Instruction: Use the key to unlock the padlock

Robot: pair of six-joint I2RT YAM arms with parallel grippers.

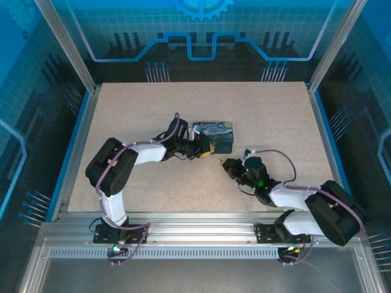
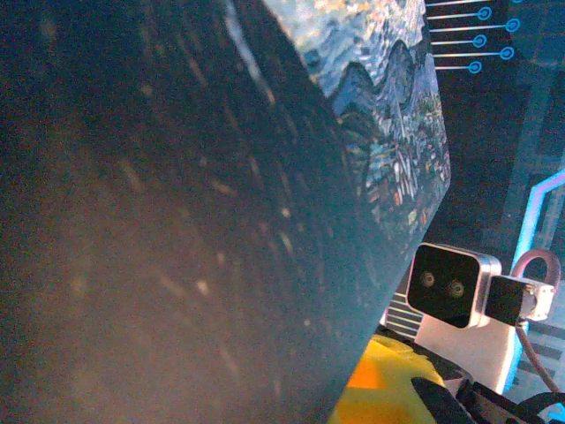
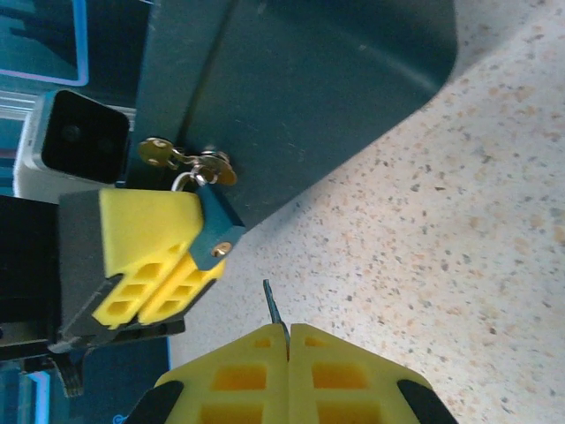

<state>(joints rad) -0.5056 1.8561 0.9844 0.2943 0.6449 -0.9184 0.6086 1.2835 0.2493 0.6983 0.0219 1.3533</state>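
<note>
Painted night-sky box sat near table centre, blue-and-yellow swirl picture on top, plain dark-teal side wall toward near edge. Small shiny brass hasp hung on that wall. Tabletop was pale and speckled. Blue strip ran along its left edge. Aluminium rails crossed near side. Blue-lit circuit-pattern panels stood behind.

Matt speckled tabletop, smooth box, brassy metal hasp, blue-coated padlock, dull metal key.
</note>
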